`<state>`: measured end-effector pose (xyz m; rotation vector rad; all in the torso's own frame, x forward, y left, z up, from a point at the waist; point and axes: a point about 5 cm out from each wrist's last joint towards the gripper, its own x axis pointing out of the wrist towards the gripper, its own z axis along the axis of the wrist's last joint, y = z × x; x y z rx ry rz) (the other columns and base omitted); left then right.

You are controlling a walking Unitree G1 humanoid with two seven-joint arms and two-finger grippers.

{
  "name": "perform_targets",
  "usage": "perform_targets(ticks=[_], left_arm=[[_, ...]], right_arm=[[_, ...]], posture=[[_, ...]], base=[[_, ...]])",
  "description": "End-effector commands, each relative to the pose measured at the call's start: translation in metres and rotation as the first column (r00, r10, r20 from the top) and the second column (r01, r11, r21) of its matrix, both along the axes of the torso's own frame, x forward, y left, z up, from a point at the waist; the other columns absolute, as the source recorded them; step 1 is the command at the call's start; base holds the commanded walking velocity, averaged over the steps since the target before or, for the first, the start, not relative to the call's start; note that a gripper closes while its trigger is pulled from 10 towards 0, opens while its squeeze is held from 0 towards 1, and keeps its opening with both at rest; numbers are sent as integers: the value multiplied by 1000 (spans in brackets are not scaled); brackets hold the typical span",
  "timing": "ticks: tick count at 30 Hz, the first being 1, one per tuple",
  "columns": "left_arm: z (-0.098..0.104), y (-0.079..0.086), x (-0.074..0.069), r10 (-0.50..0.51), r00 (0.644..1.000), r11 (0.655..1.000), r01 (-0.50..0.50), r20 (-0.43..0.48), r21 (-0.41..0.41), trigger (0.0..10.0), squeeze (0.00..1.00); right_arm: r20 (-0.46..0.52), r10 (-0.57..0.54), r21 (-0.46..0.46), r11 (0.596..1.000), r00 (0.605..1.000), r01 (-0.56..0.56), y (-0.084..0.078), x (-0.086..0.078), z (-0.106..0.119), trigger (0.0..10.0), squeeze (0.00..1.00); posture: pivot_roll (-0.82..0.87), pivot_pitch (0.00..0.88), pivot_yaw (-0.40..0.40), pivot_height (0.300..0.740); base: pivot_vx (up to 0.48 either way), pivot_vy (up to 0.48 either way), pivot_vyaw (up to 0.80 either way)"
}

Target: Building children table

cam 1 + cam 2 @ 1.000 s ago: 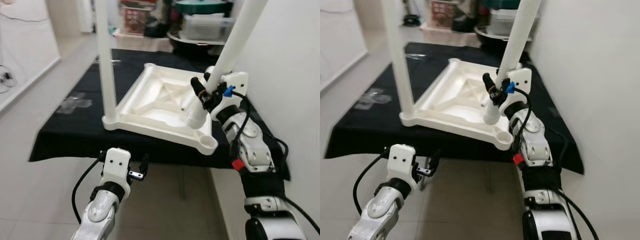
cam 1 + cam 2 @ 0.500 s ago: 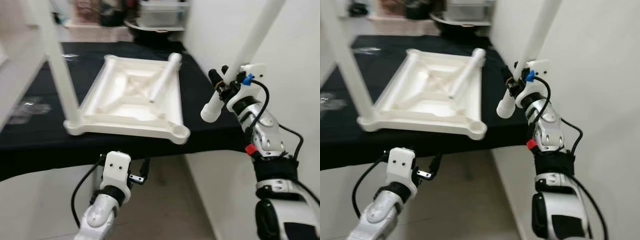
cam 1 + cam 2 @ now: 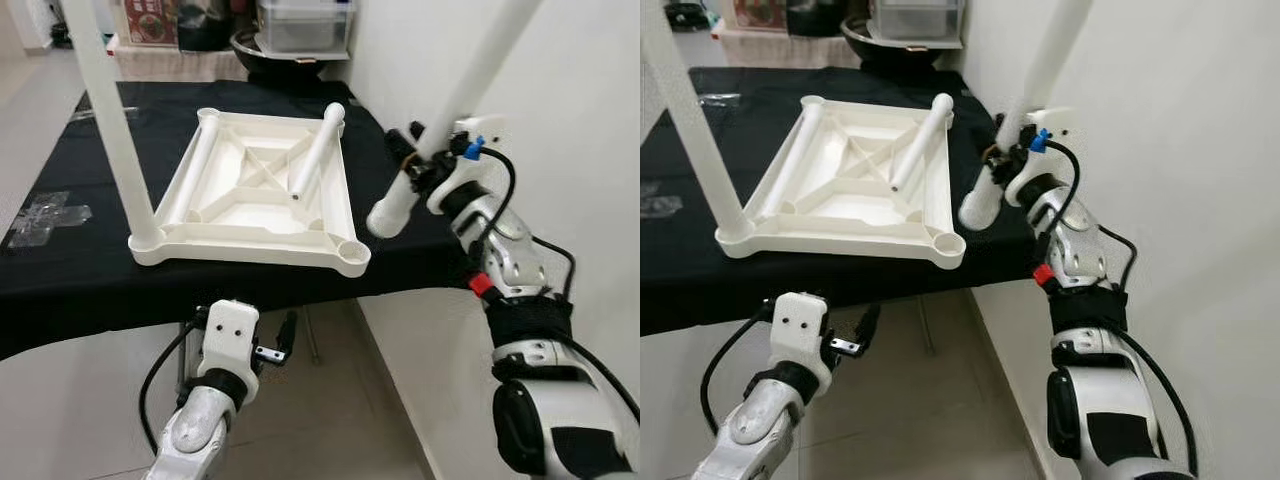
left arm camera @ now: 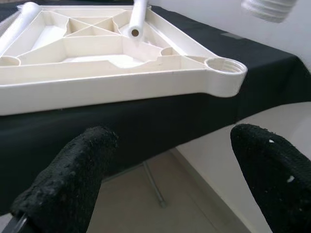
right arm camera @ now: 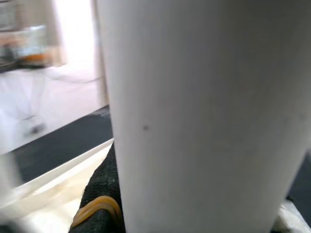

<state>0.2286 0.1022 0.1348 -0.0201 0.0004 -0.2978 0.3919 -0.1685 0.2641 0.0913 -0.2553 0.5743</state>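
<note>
White leg (image 3: 455,110) in right hand (image 3: 425,175), beyond tabletop (image 3: 250,245) corner.

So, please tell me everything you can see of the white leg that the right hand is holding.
The white leg is a long round tube of smooth, plastic-looking material. The right hand is shut on it near its lower end, which looks threaded in the left wrist view. It leans, its top running out of the picture. Its lower end hangs in the air beside the black table, just past the open corner socket of the upside-down white tabletop, touching neither.
</note>
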Motion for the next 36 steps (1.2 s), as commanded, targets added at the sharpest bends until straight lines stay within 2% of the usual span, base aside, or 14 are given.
perform_targets(ticks=[1,2,5,6,9,15,19,23,27,36], left_arm=[[4,-4,-5,-45,999,999,46,3,-20,10000,0],[4,-4,-5,-45,999,999,46,3,-20,10000,0],[11,-9,-12,-77,997,996,77,10,-41,10000,0],[11,-9,-12,-77,997,996,77,10,-41,10000,0],[12,-12,-19,-87,996,995,87,1,-47,10000,0],[17,-11,-26,-95,995,994,95,-2,-46,10000,0],[21,-12,-34,-107,994,993,107,-12,-45,10000,0],[21,-11,-37,-115,993,993,114,-18,-32,10000,0],[20,-9,-41,-108,993,994,107,-38,-32,10000,0],[20,-7,-42,-100,993,995,100,-56,-17,10000,0]], right_arm=[[-15,98,-14,995,995,-99,1,1,3,10000,0],[-15,98,-14,995,995,-99,1,1,3,10000,0],[-32,290,-89,952,957,-292,6,2,12,10000,0],[-32,290,-89,952,957,-292,6,2,12,10000,0],[-30,432,-134,892,901,-432,10,0,18,10000,0],[-26,434,-179,884,900,-432,17,3,24,10000,0],[-22,384,-231,896,923,-379,27,9,26,10000,0],[-37,388,-234,893,921,-385,29,10,25,10000,0],[-23,377,-278,887,926,-368,29,10,26,10000,0],[24,240,-261,939,970,-226,27,17,30,10000,0]], posture=[[98,77,-92,740],[98,77,-92,740],[105,123,-88,740],[105,123,-88,740],[118,162,-88,740],[134,200,-87,740],[150,234,-84,740],[154,244,-79,740],[158,251,-78,740],[161,241,-73,740]], base=[[0,0,0],[0,0,0],[0,0,0],[0,0,0],[0,0,0],[0,0,0],[0,0,0],[0,0,0],[0,0,0],[0,0,0]])
